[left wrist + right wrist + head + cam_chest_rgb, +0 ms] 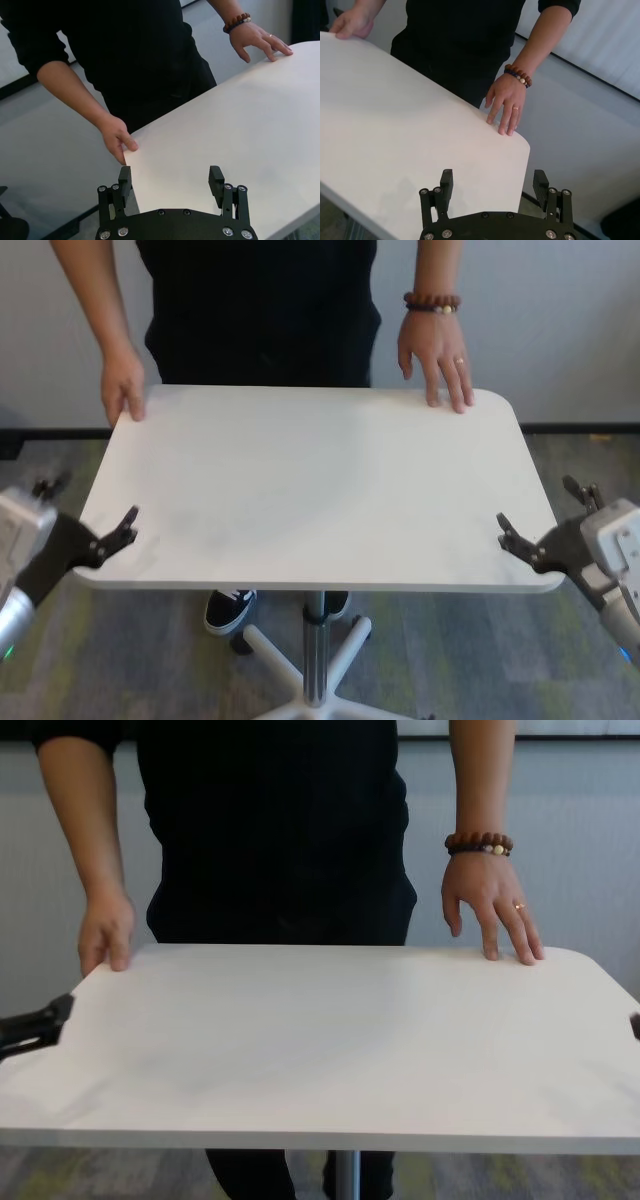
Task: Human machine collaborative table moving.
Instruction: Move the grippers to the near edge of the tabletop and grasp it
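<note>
Two grippers flank the table (310, 490) at its near corners: we hold our left gripper (120, 530) against the left edge and our right gripper (512, 538) against the right edge, forearms angled inward. Both sets of fingers (124, 179) are spread wide, straddling the thin rim; we cannot tell whether they touch it. Opposite us, the human (265, 310) stands at the far edge, one hand (123, 385) curled over the far left corner, the other hand (435, 355), wearing a bead bracelet (432, 303), lying flat near the far right corner. Head and shoulders are cut off. Below, the centre pole (316, 650) shows.
</note>
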`<state>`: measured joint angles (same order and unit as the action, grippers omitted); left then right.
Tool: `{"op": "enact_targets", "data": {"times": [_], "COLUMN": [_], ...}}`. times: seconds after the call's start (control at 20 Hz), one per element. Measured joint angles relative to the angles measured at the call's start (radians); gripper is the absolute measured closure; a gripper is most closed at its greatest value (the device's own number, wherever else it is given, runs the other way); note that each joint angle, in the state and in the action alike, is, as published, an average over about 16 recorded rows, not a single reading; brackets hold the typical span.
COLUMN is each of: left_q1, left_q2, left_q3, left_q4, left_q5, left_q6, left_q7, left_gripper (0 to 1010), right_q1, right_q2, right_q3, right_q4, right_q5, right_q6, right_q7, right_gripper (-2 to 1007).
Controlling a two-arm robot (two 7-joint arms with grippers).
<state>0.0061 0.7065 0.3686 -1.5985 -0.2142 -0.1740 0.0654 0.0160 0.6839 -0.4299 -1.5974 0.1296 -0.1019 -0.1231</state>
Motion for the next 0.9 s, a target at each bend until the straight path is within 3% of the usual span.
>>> {"op": "enact_targets", "data": {"times": [0.25,0.5,0.7,0.9], "left_q1": [0.1,0.173,0.199,0.202], "left_q2": [0.048,0.081,0.09,0.084], "left_q3": [-0.024,-0.026,-0.005,0.03], "left_q4": [-0.063,-0.101,-0.112,-0.109], "left_q5": [0.073,0.187,0.304,0.429], "left_q6": [-0.018,-0.012,0.015,0.057], "left_q7": [0.051,0.104,0.142,0.171], "left_gripper": [7,7,7,7], "right_q1": [-0.078,-0.132,-0.151,-0.154], "right_q2": [0.043,0.071,0.075,0.061], "right_q3": [-0.002,-0.017,-0.034,-0.052], "right_q4": [-0.067,-0.11,-0.124,-0.124], "right_q5": [-0.085,-0.183,-0.253,-0.309], "right_q6": [0.033,0.082,0.122,0.157], "right_q7": [-0.042,-0.081,-0.102,-0.115], "right_gripper": [0,0,0,0]}}
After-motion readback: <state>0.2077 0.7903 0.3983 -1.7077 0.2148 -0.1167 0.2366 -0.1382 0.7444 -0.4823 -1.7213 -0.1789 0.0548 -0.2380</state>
